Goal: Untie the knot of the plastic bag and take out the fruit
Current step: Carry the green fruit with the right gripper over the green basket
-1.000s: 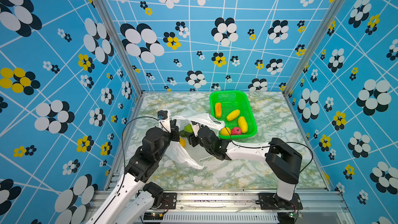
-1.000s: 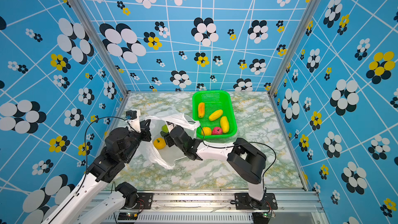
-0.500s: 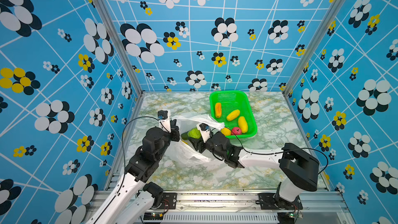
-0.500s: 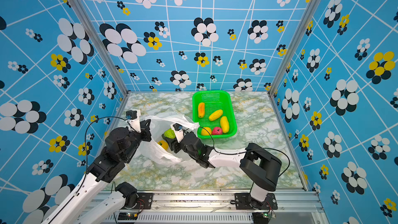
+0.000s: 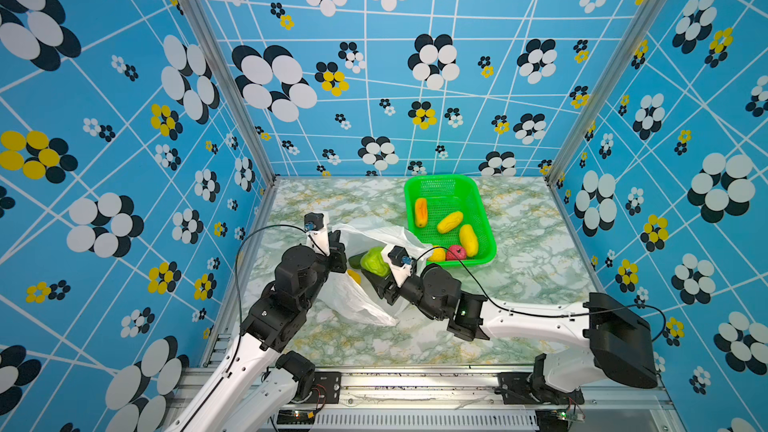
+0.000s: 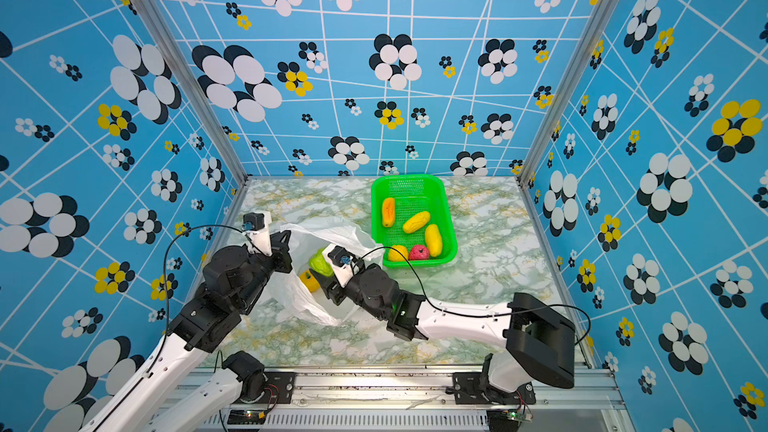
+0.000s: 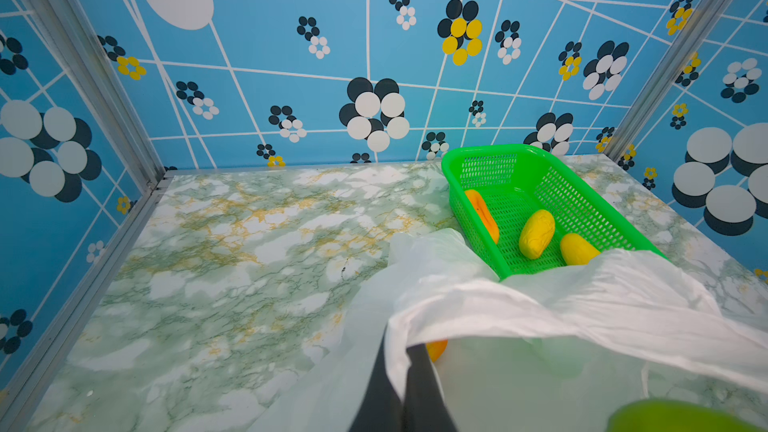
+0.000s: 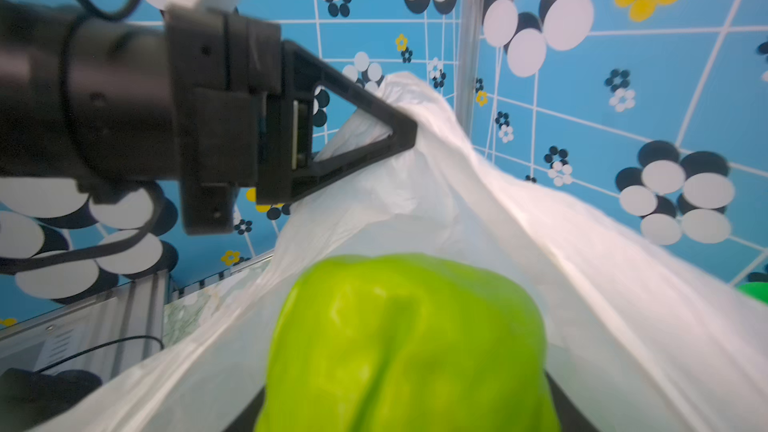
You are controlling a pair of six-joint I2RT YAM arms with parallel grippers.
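Observation:
The white plastic bag [image 5: 360, 300] [image 6: 300, 297] lies open-mouthed on the marble table, left of the basket. My left gripper [image 5: 337, 252] [image 7: 405, 351] is shut on the bag's rim [image 7: 582, 305] and holds it up. The right gripper [image 5: 380, 280] [image 8: 407, 401] is shut on a light green fruit [image 5: 375, 261] [image 6: 320, 261] [image 8: 407, 347], held over the bag's mouth. Inside the bag lie a yellow fruit [image 5: 354, 275] [image 6: 308, 280] and a dark green one [image 5: 356, 261]. The knot is out of view.
A green basket [image 5: 440, 178] [image 6: 407, 178] [image 7: 453, 168] stands at the back right, touching the bag, with several yellow and orange fruits and a red one [image 5: 456, 252] in it. Blue patterned walls close in the table on three sides.
The right arm has drawn back toward the front with the light green fruit, bringing it up out of the bag. The left gripper has stayed on the rim.

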